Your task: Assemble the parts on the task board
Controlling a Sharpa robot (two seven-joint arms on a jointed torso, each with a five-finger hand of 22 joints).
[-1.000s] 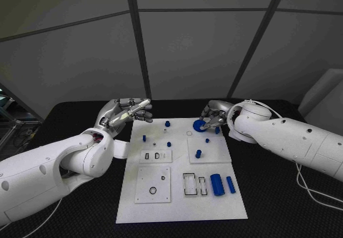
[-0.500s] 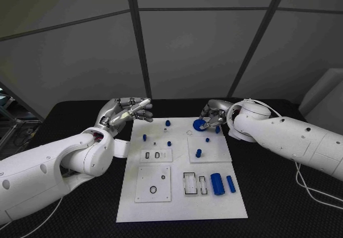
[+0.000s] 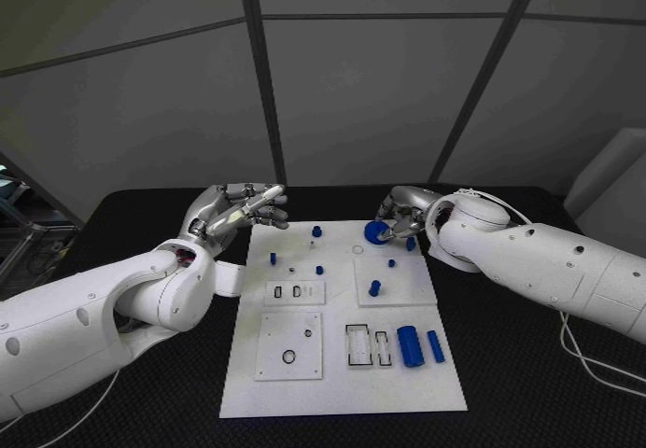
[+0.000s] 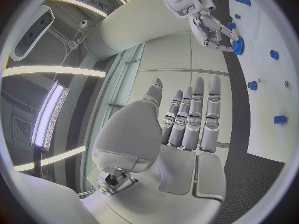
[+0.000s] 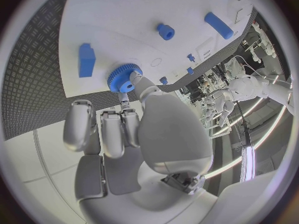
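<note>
- The left hand (image 3: pixel 240 213) hovers over the black bench (image 3: pixel 134 233) just beside the far left corner of the task board (image 3: pixel 337 392), fingers straight and side by side, holding nothing.
- On the board, small blue pegs (image 3: pixel 317 231) stand near the far end; two blue cylinders (image 3: pixel 409 346) lie toward the near right.
- The right hand (image 3: pixel 399 217) pinches a blue gear (image 3: pixel 375 235) over the board's far right corner.

The right hand (image 3: pixel 400 217) partly hides the blue gear (image 3: pixel 375 235).
</note>
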